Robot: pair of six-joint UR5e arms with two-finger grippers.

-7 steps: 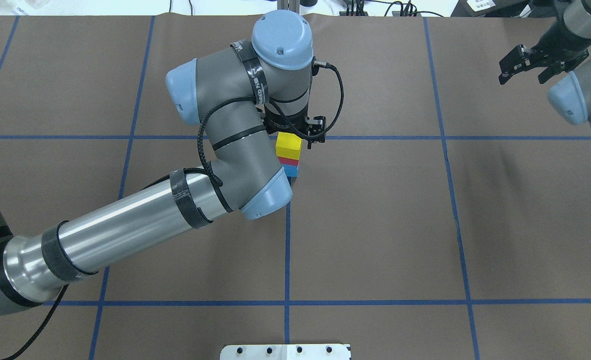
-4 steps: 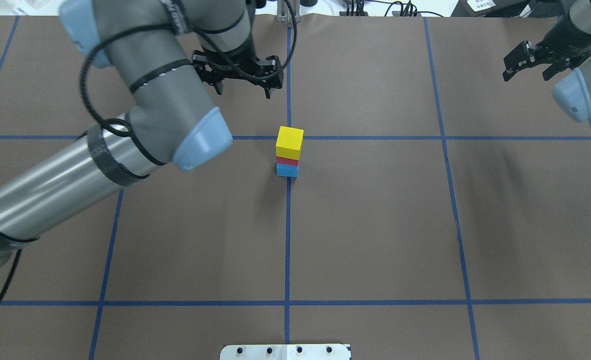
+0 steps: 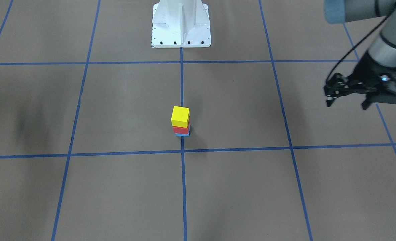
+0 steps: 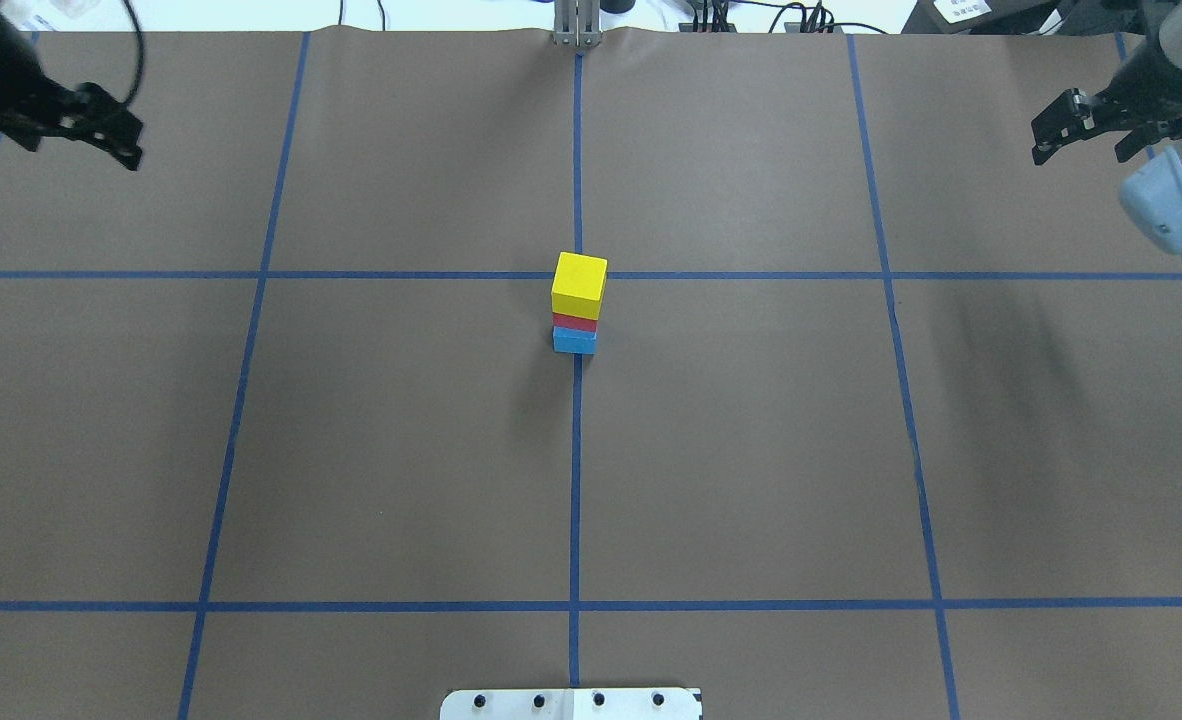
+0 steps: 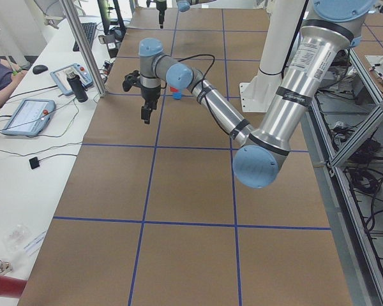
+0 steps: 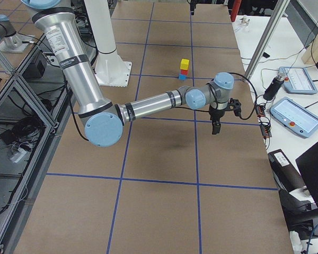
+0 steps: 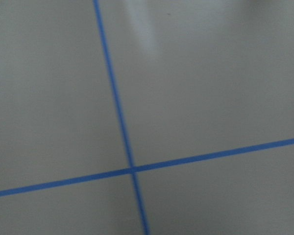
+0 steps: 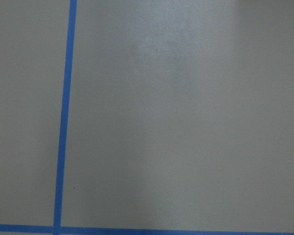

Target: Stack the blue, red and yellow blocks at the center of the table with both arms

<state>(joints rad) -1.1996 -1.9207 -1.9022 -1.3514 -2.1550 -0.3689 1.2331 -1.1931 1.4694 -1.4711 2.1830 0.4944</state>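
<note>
A yellow block [image 4: 579,285] sits on a red block [image 4: 575,322], which sits on a blue block [image 4: 574,342], in one upright stack at the table's center. The stack also shows in the front view [image 3: 180,116] and the right view [image 6: 184,64]. My left gripper [image 3: 347,103] is open and empty, far off to the stack's side; in the overhead view it [image 4: 71,135] is at the far left corner. My right gripper [image 4: 1079,152] is open and empty at the far right corner. Both wrist views show only bare table and blue tape.
The brown table [image 4: 751,450] is crossed by blue tape lines [image 4: 575,500]. The white robot base plate [image 3: 181,26] is at the robot's edge. An operators' desk with tablets [image 6: 294,114] runs along the far side.
My left arm has let go of the yellow block and swung away from the stack to the far left corner. My right gripper has drifted a little further right. The stack has not moved.
</note>
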